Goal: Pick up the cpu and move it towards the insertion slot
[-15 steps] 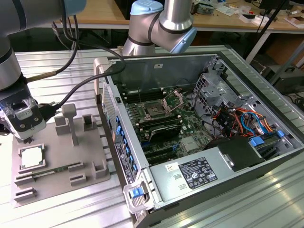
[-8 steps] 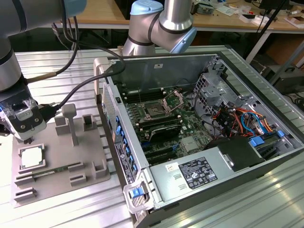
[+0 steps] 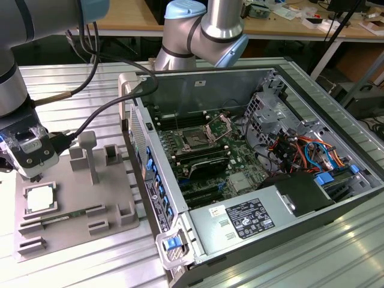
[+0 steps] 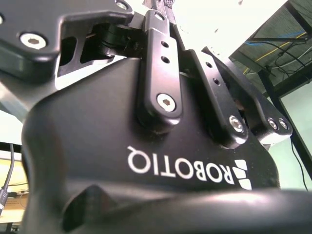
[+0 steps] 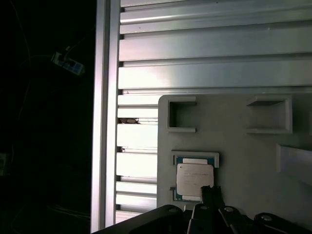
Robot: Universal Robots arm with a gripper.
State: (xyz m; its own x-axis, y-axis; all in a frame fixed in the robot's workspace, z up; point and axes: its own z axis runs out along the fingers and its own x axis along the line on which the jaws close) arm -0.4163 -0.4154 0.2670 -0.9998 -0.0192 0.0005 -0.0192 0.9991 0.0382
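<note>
The cpu [image 3: 41, 199] lies flat in a pocket near the fixture plate's [image 3: 66, 234] edge. The gripper [image 3: 34, 177] points straight down just above it, and it is closed on nothing. The exterior view adds the insertion slot [image 3: 195, 141], well apart inside the computer case [image 3: 210, 84].

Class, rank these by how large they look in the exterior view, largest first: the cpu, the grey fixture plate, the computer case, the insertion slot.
1. computer case
2. grey fixture plate
3. cpu and insertion slot: they look about alike, so I leave them unranked.
</note>
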